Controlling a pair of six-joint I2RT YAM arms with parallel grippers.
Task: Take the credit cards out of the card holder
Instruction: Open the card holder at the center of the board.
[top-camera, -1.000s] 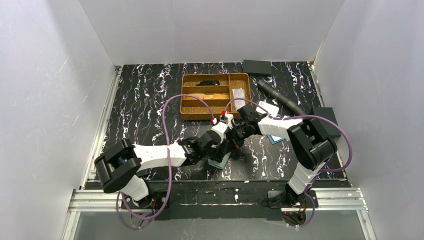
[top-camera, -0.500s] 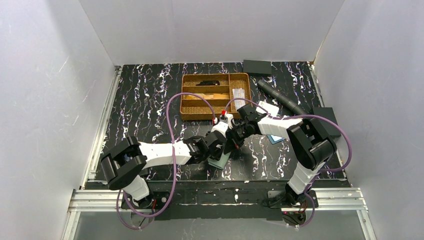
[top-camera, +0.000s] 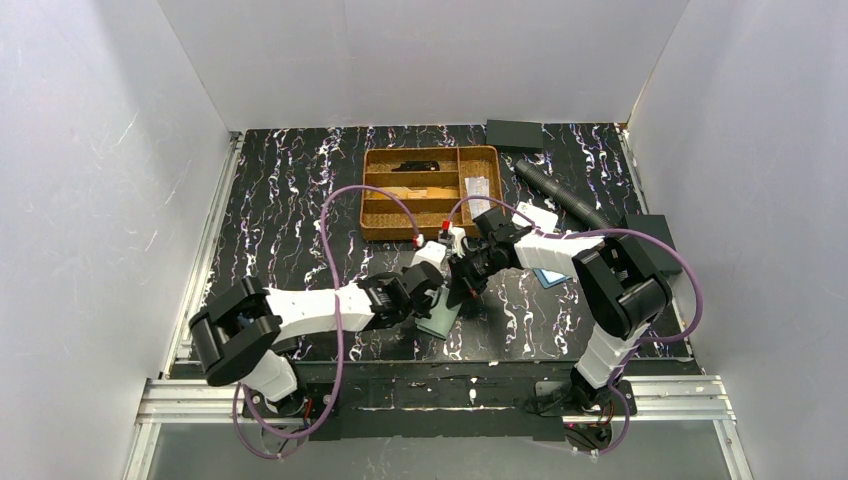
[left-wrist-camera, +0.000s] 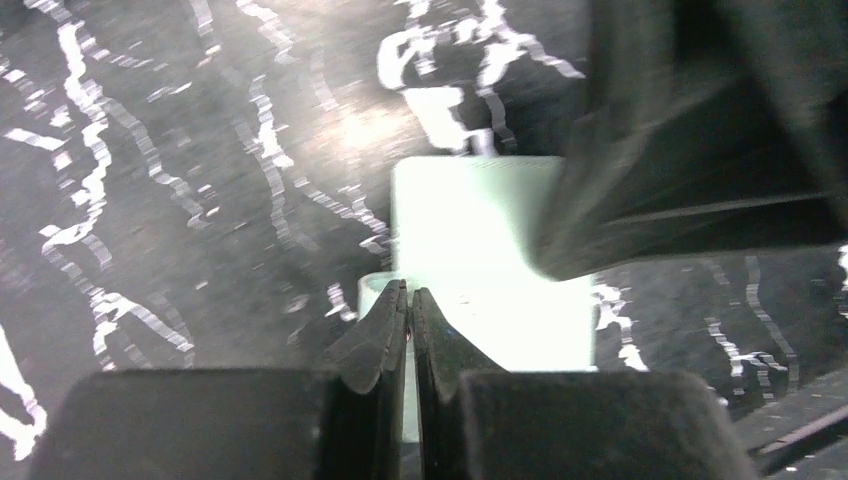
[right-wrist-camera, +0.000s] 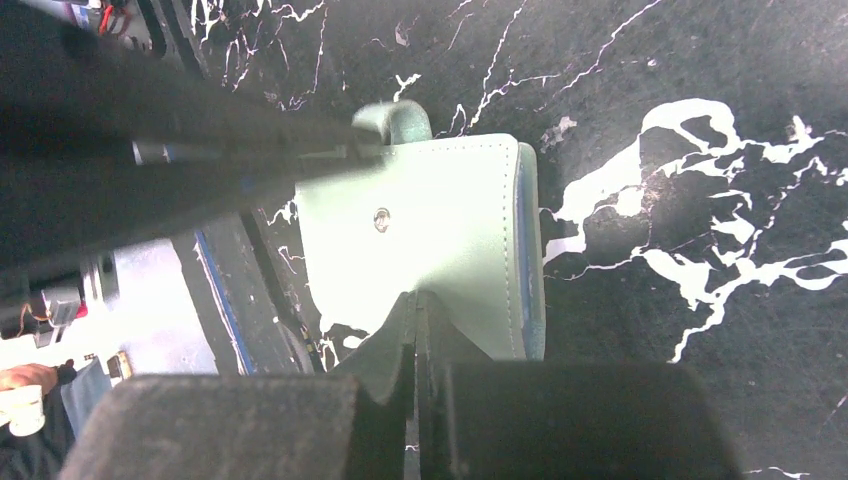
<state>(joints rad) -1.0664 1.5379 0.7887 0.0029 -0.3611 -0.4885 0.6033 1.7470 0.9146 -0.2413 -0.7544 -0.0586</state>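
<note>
Left arm and right arm: white link shells, black joint housings; bases black, bolted at the aluminium rail; one purple cable loops along each arm beyond the rail (red-tipped plugs near the wrists); left gripper and right gripper: black tapered fingers.

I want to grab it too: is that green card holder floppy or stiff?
Probably bendy: the holder looks like soft material with stitched edges. Likely light, since it's thin. Its flat shape means it shouldn't roll.
</note>
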